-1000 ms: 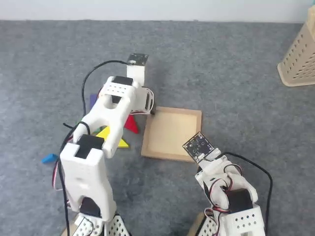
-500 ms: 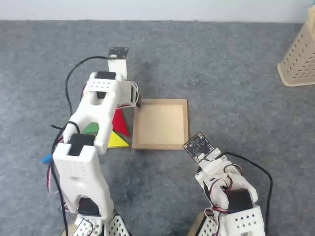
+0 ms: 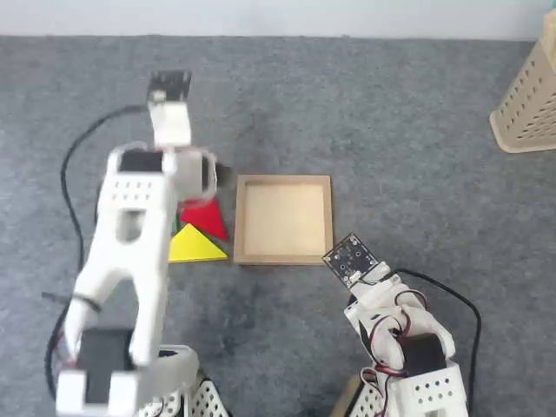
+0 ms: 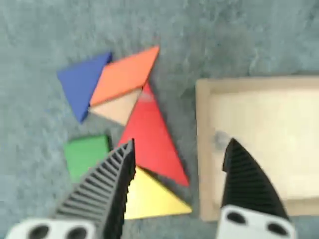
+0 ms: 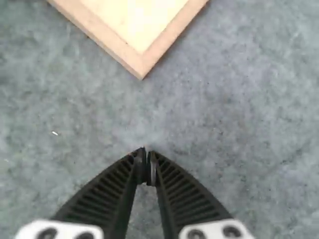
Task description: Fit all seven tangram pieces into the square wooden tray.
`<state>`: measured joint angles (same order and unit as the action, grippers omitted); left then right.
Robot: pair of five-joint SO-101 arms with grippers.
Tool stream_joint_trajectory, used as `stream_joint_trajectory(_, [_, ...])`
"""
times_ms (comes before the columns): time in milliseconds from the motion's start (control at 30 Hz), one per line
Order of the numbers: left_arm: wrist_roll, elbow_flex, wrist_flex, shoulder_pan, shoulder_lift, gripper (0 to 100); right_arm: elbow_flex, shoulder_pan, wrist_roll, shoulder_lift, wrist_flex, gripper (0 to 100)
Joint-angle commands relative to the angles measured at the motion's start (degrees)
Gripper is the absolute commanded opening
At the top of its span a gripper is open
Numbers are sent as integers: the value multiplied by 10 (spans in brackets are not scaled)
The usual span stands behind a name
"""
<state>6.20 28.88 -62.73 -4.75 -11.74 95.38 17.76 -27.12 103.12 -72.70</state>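
The square wooden tray point(image 3: 282, 257) lies flat on the grey carpeted table point(image 3: 391, 130), its floor bare pale wood. The tangram pieces that can be seen lie on the table in a loose cluster beside the tray's left rim in the high view. In the left wrist view, a blue triangle point(image 4: 82, 82) touches an orange parallelogram point(image 4: 124, 74), and a small natural-wood triangle point(image 4: 117, 107) is tucked against the parallelogram's long edge. A large red triangle point(image 4: 152, 137) points its tip at those two and runs down just beside the tray's rim point(image 4: 203, 149). A yellow triangle point(image 4: 149, 199) lies against the red one's far end, its corner just beside the tray, and a green square point(image 4: 85, 154) sits near it, apart from the blue triangle. The left tool point(image 4: 181, 149) hangs above this cluster with its jaws spread wide and nothing between them, one finger over the yellow triangle and the other over the tray's rim. The right tool point(image 5: 145, 157) sits low over bare carpet with its jaws pressed together and empty, near a corner of the tray point(image 5: 142, 67). A cream perforated container point(image 3: 528, 95) stands at the table's far right edge, well apart from everything else.
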Motion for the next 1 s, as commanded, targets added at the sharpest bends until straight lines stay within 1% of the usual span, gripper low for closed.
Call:
stream_joint_trajectory(0, [2,117,67,-20,-72,275,11,0,4,8,-3,8])
stream_joint_trajectory(100, [72,96,66,-53,-33,276,11,0,4,8,-3,8])
stream_joint_trajectory(233, [120,41,66,-51,57,276,11,0,4,8,-3,8])
stream_joint_trajectory(400, [123,-26,51,-41,171,276,11,0,4,8,-3,8])
stream_joint_trajectory(533, [135,-60,34,-47,217,276,11,0,4,8,-3,8])
stream_joint_trajectory(700, [136,-64,37,-48,226,276,11,0,4,8,-3,8])
stream_joint_trajectory(800, [144,-65,37,-64,226,276,11,0,4,8,-3,8])
stream_joint_trajectory(967, [134,-61,24,-68,226,276,11,0,4,8,-3,8])
